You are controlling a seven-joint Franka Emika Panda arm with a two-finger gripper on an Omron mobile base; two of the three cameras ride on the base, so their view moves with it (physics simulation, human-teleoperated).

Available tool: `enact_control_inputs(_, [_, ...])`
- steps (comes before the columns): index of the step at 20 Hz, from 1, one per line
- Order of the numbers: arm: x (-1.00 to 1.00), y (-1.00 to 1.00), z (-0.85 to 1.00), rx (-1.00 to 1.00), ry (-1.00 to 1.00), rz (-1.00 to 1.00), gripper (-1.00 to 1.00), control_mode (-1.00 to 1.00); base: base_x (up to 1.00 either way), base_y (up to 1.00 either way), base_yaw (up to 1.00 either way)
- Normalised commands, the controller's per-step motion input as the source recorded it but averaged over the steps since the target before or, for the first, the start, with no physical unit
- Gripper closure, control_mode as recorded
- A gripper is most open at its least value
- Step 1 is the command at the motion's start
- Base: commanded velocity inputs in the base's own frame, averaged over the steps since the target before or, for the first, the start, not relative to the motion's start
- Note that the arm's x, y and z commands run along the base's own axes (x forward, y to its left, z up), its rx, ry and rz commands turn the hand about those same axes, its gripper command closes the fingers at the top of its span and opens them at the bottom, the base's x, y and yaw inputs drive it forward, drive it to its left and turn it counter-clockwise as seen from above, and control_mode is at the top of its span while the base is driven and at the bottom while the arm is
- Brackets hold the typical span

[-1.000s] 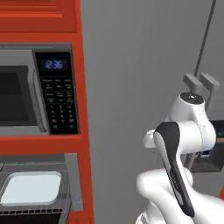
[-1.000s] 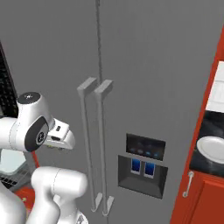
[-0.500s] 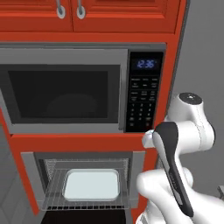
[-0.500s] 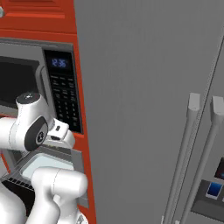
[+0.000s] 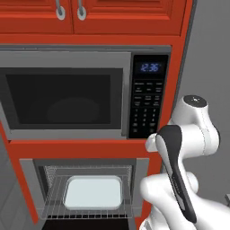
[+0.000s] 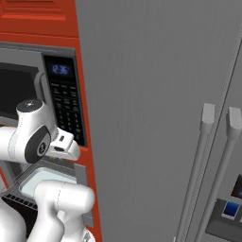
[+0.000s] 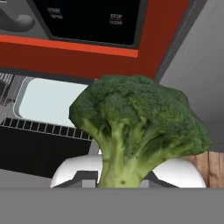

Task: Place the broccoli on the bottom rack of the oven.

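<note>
— Dark-green florets are crowding the hand view: the broccoli [image 7: 139, 131] is sitting stem-down, its pale stem running down to the bottom of that view between the fingers of the gripper [image 7: 121, 181], which looks to be closing on the stem and carrying it. The fingertips themselves are hidden, so how wide the claw is standing I cannot tell exactly.

— Where is it hanging against the oven [image 5: 87, 191]?

— Out in front of the cabinet face, apart from the cavity. In the hand view the red cabinet panel [image 7: 78, 59] is crossing above the floret, and the open cavity is lying to the left, behind it.

— What is occupying the cavity?

— A pale tray [image 5: 93, 192] is resting on a wire shelf [image 5: 85, 211] and taking up most of the shelf's middle; bare grid is showing along the front edge and at both sides. Whether that is the lowest shelf I cannot tell.

— And around the arm?

— The microwave [image 5: 63, 96] with its keypad [image 5: 147, 108] is sitting directly above the oven. In the right base view the grey refrigerator [image 6: 156, 118] wall is standing just beside the red column, its two handles [image 6: 215, 156] well off to the right.
</note>
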Motion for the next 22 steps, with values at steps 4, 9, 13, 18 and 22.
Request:
enact_control_inputs(4, [0.0, 0.0, 0.0, 0.0, 0.0, 0.0, 1.0, 1.0, 0.72, 0.0, 0.0])
enact_control_inputs(9, [0.0, 0.0, 0.0, 0.0, 0.0, 0.0, 1.0, 1.0, 0.4, 0.19, 0.0])
enact_control_inputs(13, [0.0, 0.42, 0.0, -0.01, -0.08, 0.0, 1.0, -1.0, 0.05, 0.25, 0.0])
enact_control_inputs(18, [0.07, 1.0, -0.27, -0.02, -0.1, -0.04, 1.0, -1.0, 0.0, 0.0, 0.0])
enact_control_inputs(22, [0.29, 1.0, -0.6, -0.02, -0.03, -0.09, 1.0, -1.0, 0.0, 0.0, 0.0])
